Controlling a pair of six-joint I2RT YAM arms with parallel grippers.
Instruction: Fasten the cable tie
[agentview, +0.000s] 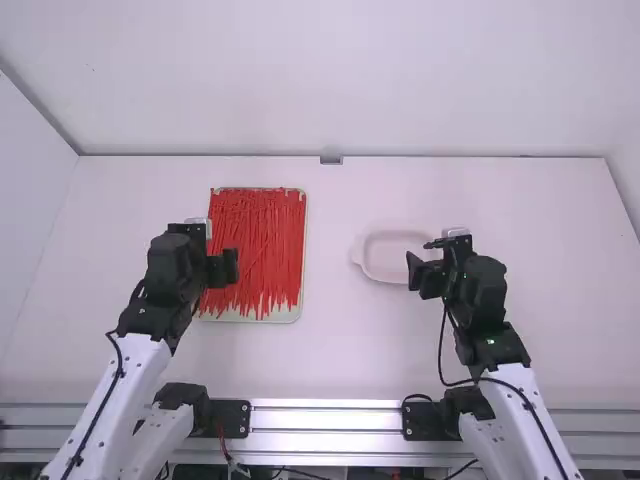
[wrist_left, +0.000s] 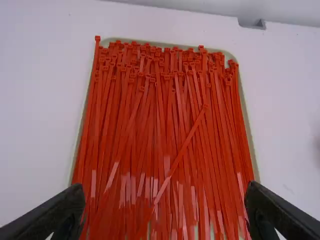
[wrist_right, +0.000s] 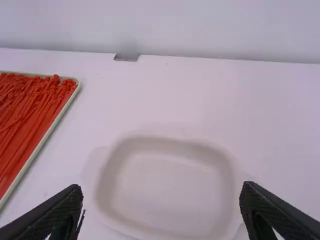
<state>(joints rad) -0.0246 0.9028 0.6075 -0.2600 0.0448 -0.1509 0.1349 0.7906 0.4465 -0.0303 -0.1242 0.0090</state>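
A pale tray (agentview: 303, 250) left of the table's middle holds a dense pile of red cable ties (agentview: 255, 252), also seen as red cable ties (wrist_left: 165, 140) lying lengthwise with one strip crossing diagonally. My left gripper (agentview: 215, 268) hovers over the near left part of the tray, open, its fingertips (wrist_left: 60, 212) spread wide at either side of the pile. My right gripper (agentview: 425, 272) hangs open at the near edge of a white dish (agentview: 388, 255), with nothing between its fingers (wrist_right: 55, 212). The white dish (wrist_right: 165, 185) holds nothing.
A small grey bracket (agentview: 331, 158) sits at the table's far edge. The tray's corner (wrist_right: 70, 92) lies well left of the dish. An aluminium rail (agentview: 320, 412) runs along the near edge by the arm bases.
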